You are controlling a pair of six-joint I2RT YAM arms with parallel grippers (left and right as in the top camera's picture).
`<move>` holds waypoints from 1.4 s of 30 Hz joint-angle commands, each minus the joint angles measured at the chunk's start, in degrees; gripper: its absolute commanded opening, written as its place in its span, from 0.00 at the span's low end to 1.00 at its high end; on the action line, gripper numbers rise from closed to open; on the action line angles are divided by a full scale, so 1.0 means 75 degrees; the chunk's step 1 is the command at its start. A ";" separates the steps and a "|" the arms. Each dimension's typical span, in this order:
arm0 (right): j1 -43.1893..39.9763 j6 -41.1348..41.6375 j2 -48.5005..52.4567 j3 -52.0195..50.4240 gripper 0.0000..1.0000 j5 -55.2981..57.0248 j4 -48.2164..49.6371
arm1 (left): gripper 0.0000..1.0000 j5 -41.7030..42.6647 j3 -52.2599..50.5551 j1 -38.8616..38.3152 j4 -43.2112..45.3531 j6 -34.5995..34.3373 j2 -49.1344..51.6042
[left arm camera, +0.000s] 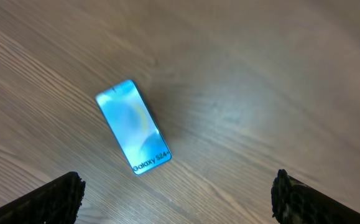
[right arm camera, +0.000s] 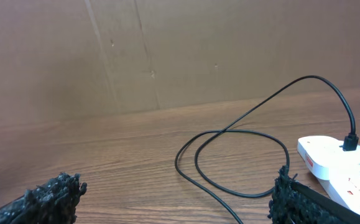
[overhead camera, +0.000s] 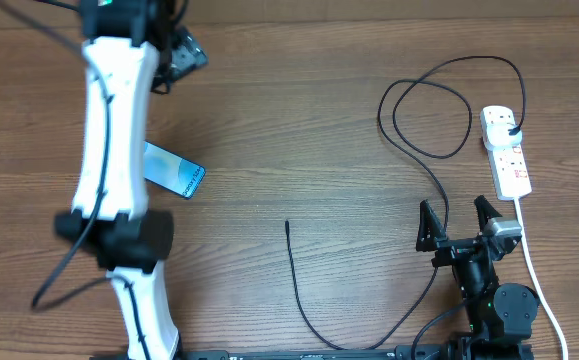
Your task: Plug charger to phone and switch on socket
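The phone lies flat on the table at the left with its cyan screen lit, partly under my left arm. In the left wrist view the phone lies ahead of and between the fingers. My left gripper is open and empty above it; from overhead the left gripper is at the far left. The black charger cable has its plug tip free mid-table, loops right and is plugged into the white socket strip. My right gripper is open and empty, left of the socket strip.
The strip's thick white cord runs down the right side past my right arm's base. A brown cardboard wall stands behind the table. The cable loop lies between my right gripper and the far edge.
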 commanded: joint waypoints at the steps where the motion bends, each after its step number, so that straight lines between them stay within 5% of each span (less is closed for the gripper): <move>1: 0.0038 0.0000 -0.0076 -0.0082 1.00 0.0076 0.0020 | 0.99 -0.0790 0.0146 0.0000 -0.0023 0.0070 -0.0737; 18: 0.0038 0.0000 -0.0076 -0.0082 1.00 0.0076 0.0020 | 1.00 -0.1676 0.0146 0.0364 0.1617 0.0449 -0.0291; 42: 0.0038 0.0000 -0.0076 -0.0082 1.00 0.0076 0.0020 | 1.00 -0.2206 0.0111 -0.0163 0.0682 -0.0312 0.1049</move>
